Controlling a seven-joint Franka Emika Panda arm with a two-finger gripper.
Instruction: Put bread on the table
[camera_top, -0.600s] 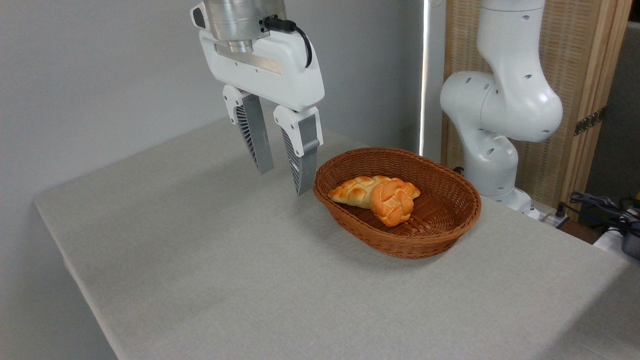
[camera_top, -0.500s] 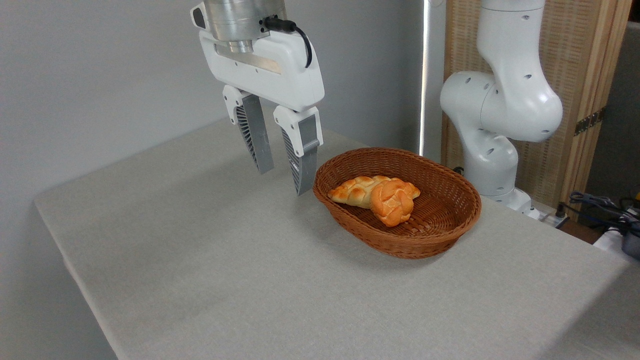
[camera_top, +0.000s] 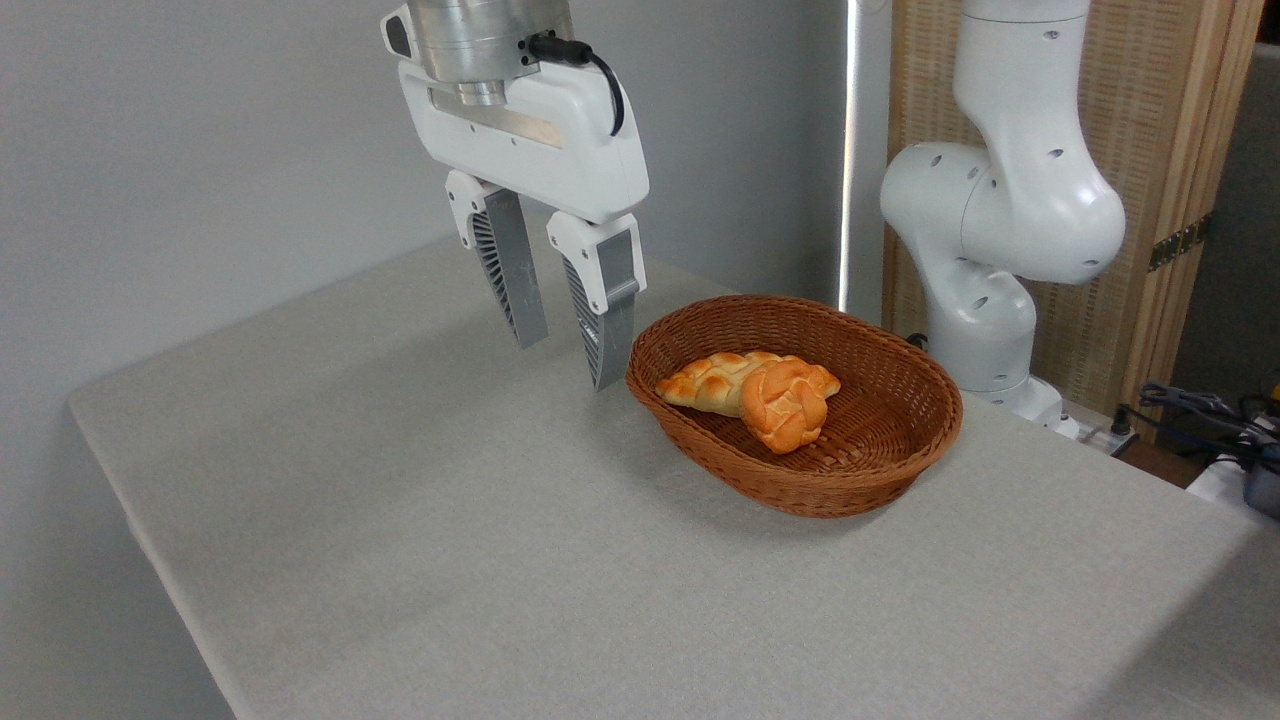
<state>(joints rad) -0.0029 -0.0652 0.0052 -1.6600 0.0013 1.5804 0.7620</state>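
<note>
The bread (camera_top: 785, 405), a small round orange-golden knotted bun, lies inside a brown oval wicker basket (camera_top: 905, 440), leaning on a longer, paler braided loaf (camera_top: 705, 383). The basket stands on the light grey table (camera_top: 450, 520). My gripper (camera_top: 568, 362) hangs above the table just left of the basket's rim, fingers pointing down. It is open, with a wide gap and nothing between the fingers. The right fingertip (camera_top: 604, 372) is close to the basket's left edge.
The white arm's base and lower links (camera_top: 985, 250) stand behind the basket at the right. Cables and a dark object (camera_top: 1215, 420) lie off the table at the far right. A grey wall and a wooden screen close off the back.
</note>
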